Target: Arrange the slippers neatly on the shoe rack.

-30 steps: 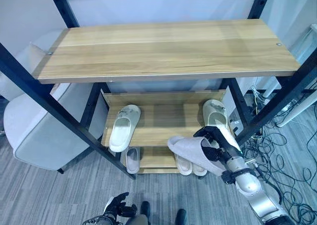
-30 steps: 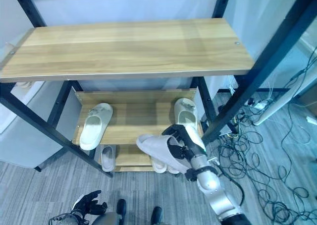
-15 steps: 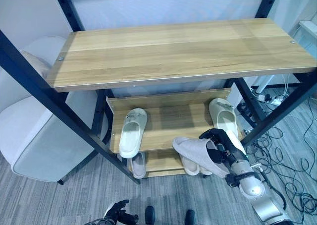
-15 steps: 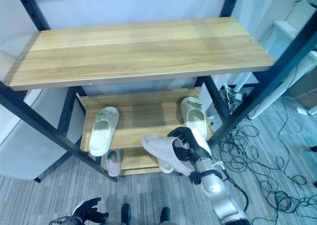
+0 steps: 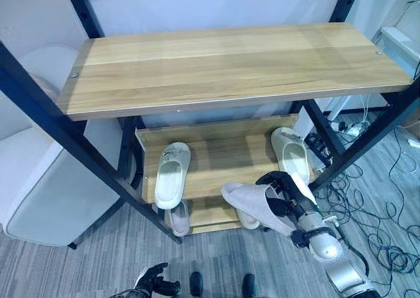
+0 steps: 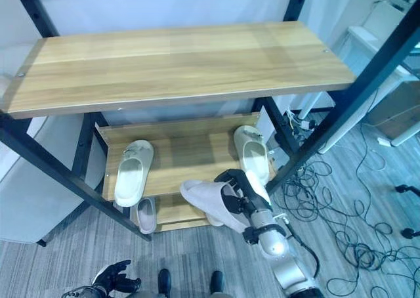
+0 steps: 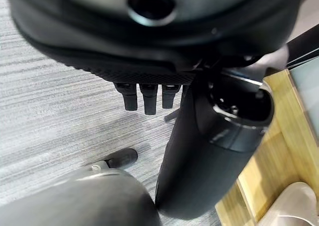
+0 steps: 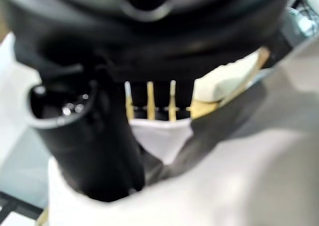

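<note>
My right hand [image 5: 283,191] is shut on a pale grey slipper [image 5: 251,202] and holds it in the air in front of the rack's middle shelf [image 5: 223,159], toe pointing left. The right wrist view shows the thumb [image 8: 87,136] pressed on the slipper [image 8: 239,176]. On that shelf lie two white slippers, one at the left [image 5: 171,174] and one at the right [image 5: 293,155]. The bottom shelf holds a small slipper [image 5: 178,216] at the left and another [image 5: 245,220] under the held one. My left hand [image 5: 155,283] hangs low, open and holding nothing.
The wide wooden top shelf [image 5: 230,62] overhangs the lower ones. Black frame bars slant down at the left [image 5: 79,150] and right [image 5: 367,140]. A white padded chair [image 5: 46,193] stands at the left. Several cables [image 5: 377,226] lie on the floor at the right.
The camera has shifted, so the whole picture has moved. My right hand still holds the slipper at about the same spot before the middle shelf.
</note>
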Robot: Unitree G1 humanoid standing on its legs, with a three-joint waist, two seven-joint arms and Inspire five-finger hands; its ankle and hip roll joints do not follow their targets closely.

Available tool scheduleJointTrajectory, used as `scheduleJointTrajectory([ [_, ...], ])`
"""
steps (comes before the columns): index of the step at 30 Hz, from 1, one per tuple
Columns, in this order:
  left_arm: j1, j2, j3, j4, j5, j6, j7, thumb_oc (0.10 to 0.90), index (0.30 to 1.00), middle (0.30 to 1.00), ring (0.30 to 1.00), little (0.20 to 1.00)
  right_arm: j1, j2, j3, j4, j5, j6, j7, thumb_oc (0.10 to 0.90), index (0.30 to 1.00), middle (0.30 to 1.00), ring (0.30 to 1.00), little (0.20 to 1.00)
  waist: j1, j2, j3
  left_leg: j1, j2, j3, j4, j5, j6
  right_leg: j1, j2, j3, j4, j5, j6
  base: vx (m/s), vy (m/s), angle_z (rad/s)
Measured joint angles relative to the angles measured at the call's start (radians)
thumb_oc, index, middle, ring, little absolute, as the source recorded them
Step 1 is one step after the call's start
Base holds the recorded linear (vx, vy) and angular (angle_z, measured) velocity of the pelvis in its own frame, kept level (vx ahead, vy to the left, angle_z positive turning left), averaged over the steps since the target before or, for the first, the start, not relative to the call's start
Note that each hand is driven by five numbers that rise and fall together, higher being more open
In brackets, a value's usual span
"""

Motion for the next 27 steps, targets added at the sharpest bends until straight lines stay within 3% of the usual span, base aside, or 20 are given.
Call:
scheduleJointTrajectory([
  [2, 0.003, -0.007, 0.002, -0.001, -0.01, 0.0, 0.0, 0.8, 0.9, 0.9, 0.9, 0.9, -0.006, 0.0, 0.008, 0.001, -0.002, -0.001, 0.001, 0.4, 0.3, 0.3, 0.3, 0.3, 0.011, 0.001, -0.009, -0.012, 0.016, -0.014, -0.004, 0.016, -0.033, 0.013, 0.028, -0.002, -0.048, 0.02, -0.034, -0.1, -0.125, 0.0],
  [5, 0.003, -0.021, 0.008, -0.003, -0.015, 0.0, 0.0, 0.8, 0.9, 0.9, 0.9, 0.9, -0.01, -0.005, 0.006, 0.002, 0.0, -0.002, -0.002, 0.4, 0.3, 0.3, 0.3, 0.3, 0.007, 0.01, -0.015, -0.056, 0.023, -0.041, 0.038, 0.026, -0.054, 0.045, 0.056, -0.009, -0.13, 0.054, -0.04, -0.26, -0.115, 0.33],
  [7, -0.012, -0.018, -0.004, -0.003, -0.018, -0.001, -0.003, 0.8, 0.9, 0.9, 0.9, 0.9, -0.015, -0.025, 0.003, 0.024, 0.007, 0.0, -0.012, 0.4, 0.3, 0.3, 0.3, 0.3, -0.009, 0.023, -0.007, -0.104, 0.026, -0.09, 0.085, 0.033, -0.085, 0.046, 0.063, -0.06, -0.13, 0.053, -0.045, -0.19, -0.062, 0.66],
  [13, -0.018, -0.029, -0.004, 0.011, -0.026, 0.0, -0.003, 0.8, 0.9, 0.9, 0.9, 0.9, -0.014, -0.045, -0.015, 0.028, 0.015, 0.0, -0.012, 0.4, 0.3, 0.3, 0.3, 0.3, -0.03, 0.053, -0.002, -0.096, 0.046, -0.133, 0.069, 0.034, -0.108, 0.06, 0.074, -0.098, -0.132, 0.039, -0.071, -0.06, 0.06, 0.19],
  [15, -0.022, -0.027, -0.005, 0.018, -0.025, 0.004, -0.003, 0.8, 0.9, 0.9, 0.9, 0.9, -0.014, -0.041, -0.015, 0.029, 0.016, 0.001, -0.012, 0.4, 0.3, 0.3, 0.3, 0.3, -0.055, 0.049, 0.001, -0.091, 0.033, -0.133, 0.059, 0.027, -0.101, 0.059, 0.06, -0.106, -0.131, 0.047, -0.084, 0.04, 0.09, 0.03],
  [19, -0.011, -0.019, -0.026, 0.018, -0.006, 0.003, -0.003, 0.8, 0.9, 0.9, 0.9, 0.9, -0.001, -0.042, -0.025, 0.029, 0.015, 0.001, -0.01, 0.4, 0.3, 0.3, 0.3, 0.3, -0.09, 0.05, 0.0, -0.042, 0.007, -0.114, -0.008, 0.039, -0.07, 0.067, 0.033, -0.081, -0.13, 0.055, -0.049, 0.03, 0.111, -0.11],
  [27, -0.001, -0.019, -0.01, 0.037, -0.004, 0.003, -0.003, 0.8, 0.9, 0.9, 0.9, 0.9, 0.054, -0.022, -0.03, -0.002, 0.015, 0.002, 0.027, 0.4, 0.3, 0.3, 0.3, 0.3, -0.102, 0.042, -0.004, 0.013, -0.03, -0.069, -0.006, 0.017, -0.029, 0.102, -0.002, -0.047, -0.129, 0.052, -0.022, 0.01, 0.085, -0.13],
])
